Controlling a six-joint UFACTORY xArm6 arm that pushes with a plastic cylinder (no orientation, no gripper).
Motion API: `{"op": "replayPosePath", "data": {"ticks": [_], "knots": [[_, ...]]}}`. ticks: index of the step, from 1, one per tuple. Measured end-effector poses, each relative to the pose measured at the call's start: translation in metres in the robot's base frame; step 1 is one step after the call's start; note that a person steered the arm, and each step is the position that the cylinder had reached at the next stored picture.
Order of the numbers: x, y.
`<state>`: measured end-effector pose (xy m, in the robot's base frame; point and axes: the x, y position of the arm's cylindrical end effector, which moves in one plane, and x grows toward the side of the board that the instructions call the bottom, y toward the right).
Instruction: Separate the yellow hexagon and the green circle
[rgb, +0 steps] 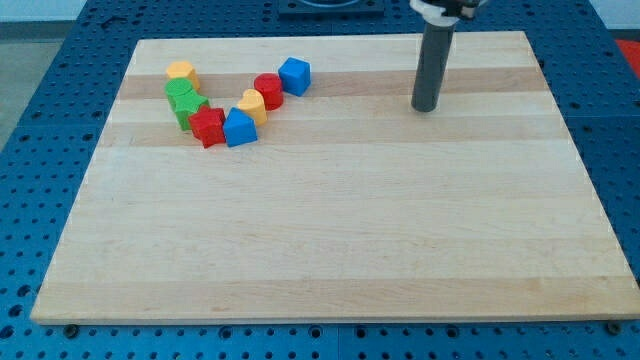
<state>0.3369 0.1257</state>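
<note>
The yellow hexagon (181, 72) sits near the board's top left, touching the green circle (179, 91) just below it. They head a V-shaped chain of blocks. My tip (425, 107) rests on the board at the upper right, far to the right of both blocks and touching none.
The chain continues with a green star (189, 109), a red star (208, 127), a blue block (239, 128), a yellow heart (252, 104), a red circle (268, 90) and a blue cube (294, 75). The wooden board (330, 240) lies on a blue perforated table.
</note>
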Motion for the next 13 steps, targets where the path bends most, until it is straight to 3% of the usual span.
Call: {"op": "replayPosePath", "data": {"ticks": [2, 4, 5, 6, 9, 11, 13], "knots": [[-0.062, -0.022], [-0.132, -0.135], [-0.137, -0.213], [-0.11, -0.273], [-0.092, -0.409], [-0.065, -0.412], [-0.081, -0.403]]}}
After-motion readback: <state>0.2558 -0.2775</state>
